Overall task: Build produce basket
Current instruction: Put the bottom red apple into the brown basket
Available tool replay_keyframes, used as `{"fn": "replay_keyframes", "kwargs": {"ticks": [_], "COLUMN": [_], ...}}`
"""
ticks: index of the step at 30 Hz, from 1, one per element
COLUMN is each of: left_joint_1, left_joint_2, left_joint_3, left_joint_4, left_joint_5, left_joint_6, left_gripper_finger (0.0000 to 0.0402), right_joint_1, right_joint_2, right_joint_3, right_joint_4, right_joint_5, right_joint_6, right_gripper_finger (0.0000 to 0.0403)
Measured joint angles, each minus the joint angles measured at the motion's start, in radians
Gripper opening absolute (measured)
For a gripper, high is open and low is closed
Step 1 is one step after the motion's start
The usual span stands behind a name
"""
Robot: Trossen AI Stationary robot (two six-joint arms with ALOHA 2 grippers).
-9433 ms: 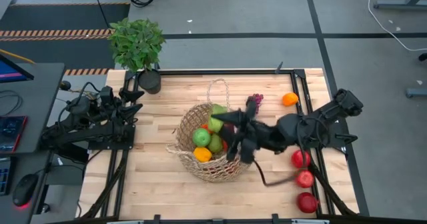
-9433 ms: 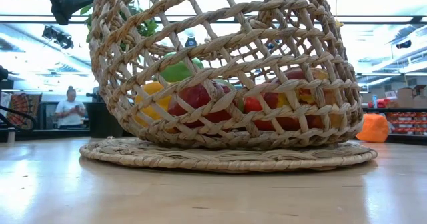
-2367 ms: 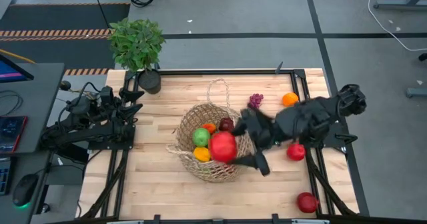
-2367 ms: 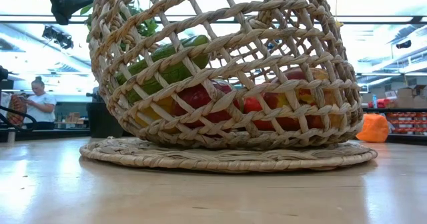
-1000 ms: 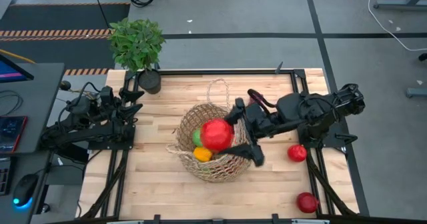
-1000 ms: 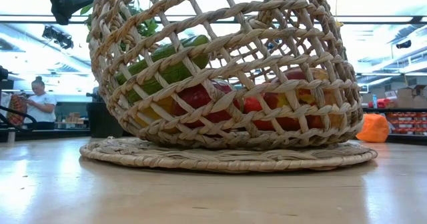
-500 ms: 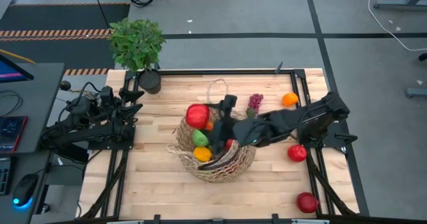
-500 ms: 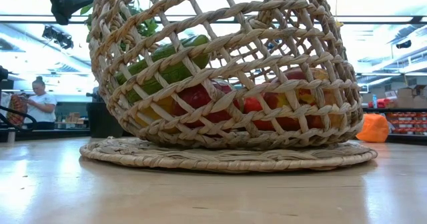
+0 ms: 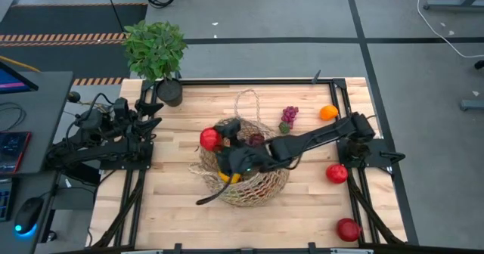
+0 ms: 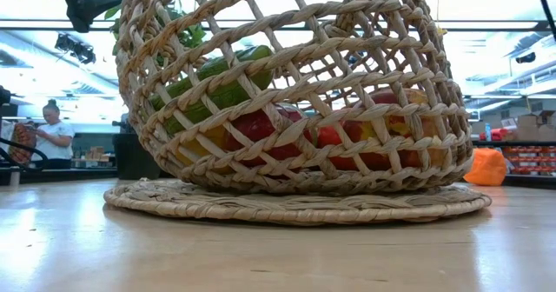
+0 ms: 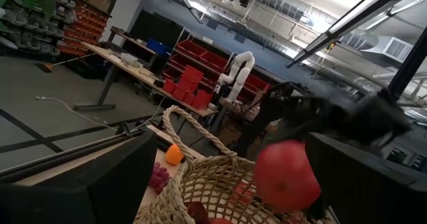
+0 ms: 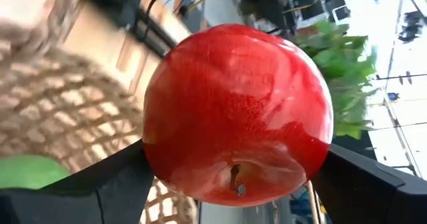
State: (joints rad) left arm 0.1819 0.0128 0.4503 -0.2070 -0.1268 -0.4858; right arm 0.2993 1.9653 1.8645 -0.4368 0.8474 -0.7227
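The tan wicker basket [image 9: 243, 168] stands mid-table, tilted, with a green apple, an orange and other produce inside; in the low view a cucumber [image 10: 217, 75] and red fruits show through its weave [image 10: 287, 92]. My right gripper [image 9: 215, 142] reaches over the basket from the table's right, shut on a red apple [image 9: 208, 139] above the basket's far left rim. That apple fills the right wrist view [image 12: 237, 111] and also shows in the left wrist view [image 11: 287, 174]. My left gripper [image 9: 151, 114] waits open at the table's left edge. My right gripper pinches the red apple between its two fingers [image 12: 100, 191], one on each opposite side [image 12: 157, 151]. The fingers come from the table's right, slanting a little downward. The apple is lifted clear above the basket's rim, its stem hollow [image 12: 235, 181] turned toward the wrist.
Purple grapes [image 9: 288, 118] and an orange [image 9: 328, 112] lie on the table's far right. Two red fruits [image 9: 336, 173] [image 9: 348, 229] lie near the right edge. A potted plant [image 9: 156, 51] stands at the far left corner. Bare wood lies near the front edge.
My right gripper has carried the red apple toward the table's left, across the basket, and down toward its far left rim. The wrist has rolled over on the way. The apple stays in the hold. The basket has kept still.
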Motion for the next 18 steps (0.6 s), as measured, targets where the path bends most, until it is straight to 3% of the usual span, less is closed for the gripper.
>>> {"fn": "replay_keyframes", "kwargs": {"ticks": [8,18], "left_joint_1": [0.0,0.0], "left_joint_2": [0.0,0.0], "left_joint_3": [0.0,0.0], "left_joint_4": [0.0,0.0], "left_joint_5": [0.0,0.0], "left_joint_6": [0.0,0.0], "left_gripper_finger": [0.039,0.039], "right_joint_1": [-0.01,-0.053], "right_joint_2": [0.067,0.038], "right_joint_3": [0.0,0.0], "right_joint_4": [-0.2,-0.531], "right_joint_5": [-0.002,-0.347], "right_joint_6": [0.083,0.548], "right_gripper_finger": [0.0366,0.0366]}}
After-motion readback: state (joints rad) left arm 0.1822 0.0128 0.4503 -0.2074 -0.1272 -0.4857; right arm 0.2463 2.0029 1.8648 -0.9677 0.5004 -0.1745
